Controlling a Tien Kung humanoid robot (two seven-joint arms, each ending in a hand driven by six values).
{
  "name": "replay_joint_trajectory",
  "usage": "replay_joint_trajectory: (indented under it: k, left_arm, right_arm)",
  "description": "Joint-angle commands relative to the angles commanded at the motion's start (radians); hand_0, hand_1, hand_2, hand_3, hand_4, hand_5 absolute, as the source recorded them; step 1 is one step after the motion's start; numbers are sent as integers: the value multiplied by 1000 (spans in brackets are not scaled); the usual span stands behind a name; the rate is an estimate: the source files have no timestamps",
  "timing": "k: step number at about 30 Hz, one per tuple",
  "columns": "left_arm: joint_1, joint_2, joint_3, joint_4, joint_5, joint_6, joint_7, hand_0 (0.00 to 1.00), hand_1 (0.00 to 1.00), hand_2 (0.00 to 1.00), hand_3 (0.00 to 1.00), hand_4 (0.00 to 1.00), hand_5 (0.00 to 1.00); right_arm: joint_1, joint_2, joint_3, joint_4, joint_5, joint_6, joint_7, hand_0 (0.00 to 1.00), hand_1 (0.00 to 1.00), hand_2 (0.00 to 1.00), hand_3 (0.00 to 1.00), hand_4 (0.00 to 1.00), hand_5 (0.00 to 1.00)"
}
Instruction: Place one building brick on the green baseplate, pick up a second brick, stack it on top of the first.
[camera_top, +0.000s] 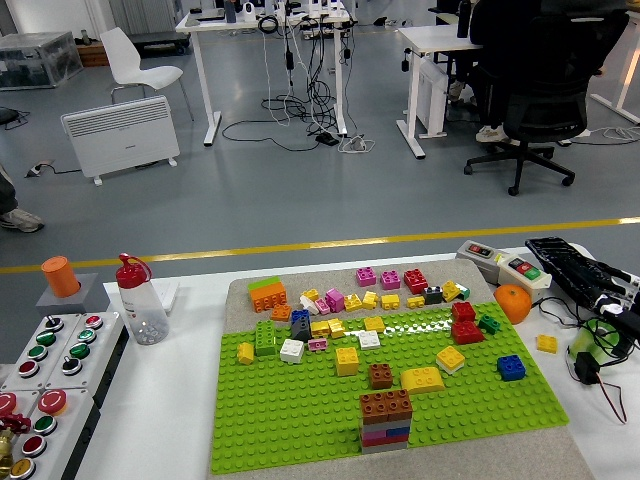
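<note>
One stack of bricks (386, 421) stands near the front edge of the green studded baseplate (290, 410): brown brick on top, w/ pink, blue and grey layers under it. Just behind, apart from the stack, a small brown brick (380, 375) and a yellow sloped brick (422, 378) sit on the plate; a blue brick (511, 367) lies further right. Loose multicoloured bricks crowd the plate's far edge. Black and green objects rest at the right side of the white tabletop (170, 390). An orange ball (513, 302) sits beyond.
</note>
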Motion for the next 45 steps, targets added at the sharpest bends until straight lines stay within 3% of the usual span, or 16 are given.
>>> replay_joint_trajectory:
  k: [8,18,26,45]
  left_arm:
    - [3,-1,-1,0,-14,7,-2,657,681,700,580,302,998]
    - [5,-4,9,0,-34,17,-3,657,682,700,580,302,998]
    - [5,-4,17,0,-49,23,-6,657,682,700,579,302,998]
    - [0,-4,29,0,-72,28,-8,658,681,701,578,301,998]
  right_arm:
    - [102,-38,-143,-23,-252,104,-76,760,742,727,745,651,63]
    - [146,-27,-272,-16,-617,156,-117,778,743,728,745,657,60]
    - [154,-27,-308,-9,-842,194,-145,768,748,729,750,653,62]
    - [189,-16,-348,-51,-1006,199,-158,765,753,738,757,653,66]
